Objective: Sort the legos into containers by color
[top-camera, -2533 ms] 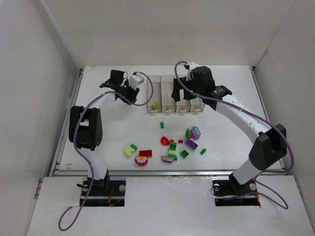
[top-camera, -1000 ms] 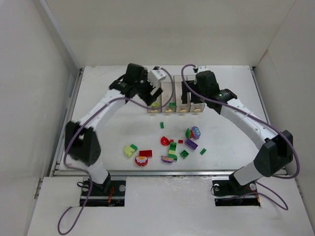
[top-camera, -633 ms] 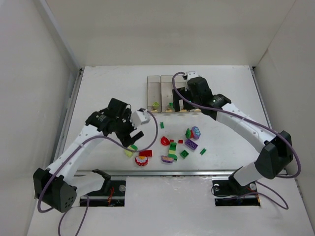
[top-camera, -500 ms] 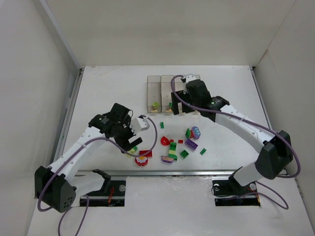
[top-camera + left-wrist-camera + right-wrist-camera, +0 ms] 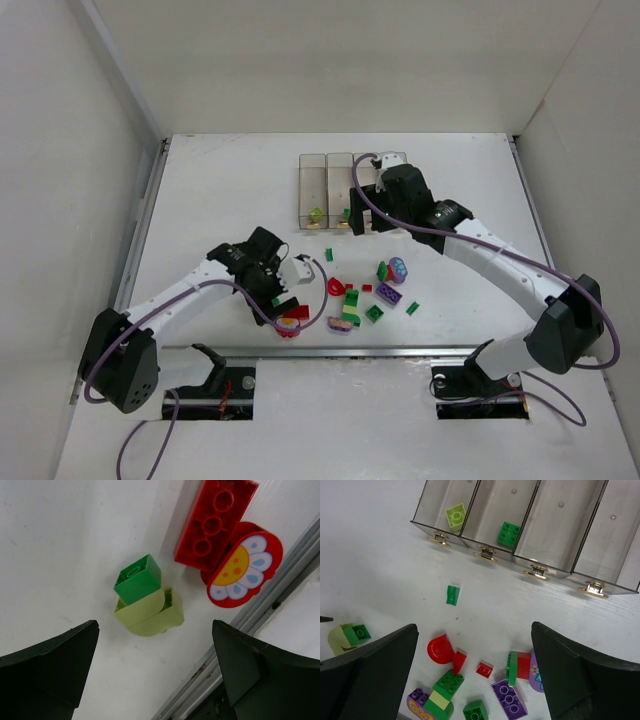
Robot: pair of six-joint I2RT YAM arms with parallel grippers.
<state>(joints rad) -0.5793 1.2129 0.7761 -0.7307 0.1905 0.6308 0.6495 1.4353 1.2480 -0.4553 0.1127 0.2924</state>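
The left gripper (image 5: 154, 630) hangs spread wide over a yellow-green piece (image 5: 150, 617) with a green cube (image 5: 137, 579) attached, close to the bench's (image 5: 60, 540) near edge. The right gripper (image 5: 472, 627), also apart, hovers by the bins' (image 5: 470, 507) near ends, with most legos (image 5: 440, 649) lying loose nearby.

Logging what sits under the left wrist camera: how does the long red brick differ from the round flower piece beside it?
The red brick is a long rectangle; the flower piece is rounded. The red brick is plain, with a row of studs showing; the flower piece shows a printed daisy, white petals around a yellow centre. Both are red, and they appear to touch.
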